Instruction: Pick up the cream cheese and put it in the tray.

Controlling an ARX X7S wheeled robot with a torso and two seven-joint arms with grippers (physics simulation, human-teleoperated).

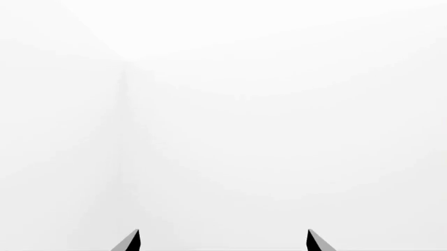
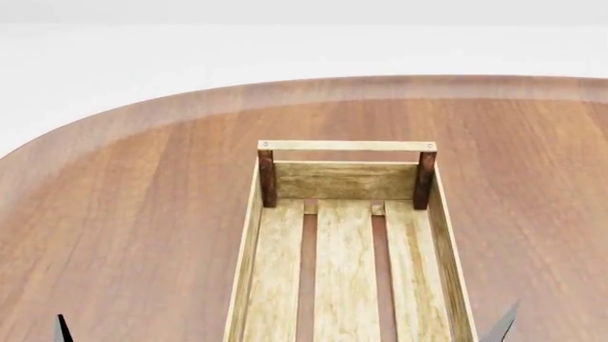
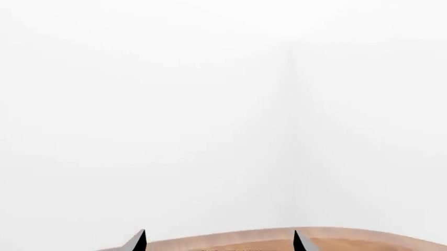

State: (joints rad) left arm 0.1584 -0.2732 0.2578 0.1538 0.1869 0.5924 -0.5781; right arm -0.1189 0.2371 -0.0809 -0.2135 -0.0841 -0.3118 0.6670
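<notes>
The cream cheese did not show in any of the three views, so where it lay could not be told.

Nearest the camera in the head view, the left gripper [image 2: 63,329] appeared only as one dark fingertip at the lower edge, and the right gripper [image 2: 502,324] as one grey tip at the lower edge on the other side. In its own wrist view the left gripper [image 1: 223,241] showed two pointed fingertips [image 1: 129,241] set well apart, with nothing between them and nothing touching them; before them was only plain white. The right gripper [image 3: 220,241] likewise showed two fingertips [image 3: 137,242] spread wide and bare, gripping nothing.

One tray [image 2: 250,242] lay between the two grippers and ran away from them: three light floor slats, low side walls, and at the far end two dark brown corner posts carrying one pale rail handle. Its near end was cut off by the frame. Nothing lay on the part of its floor that showed.

One round wooden table [image 2: 124,214] bore the tray; its curved far edge lay beyond the right fingertips in the right wrist view too.
</notes>
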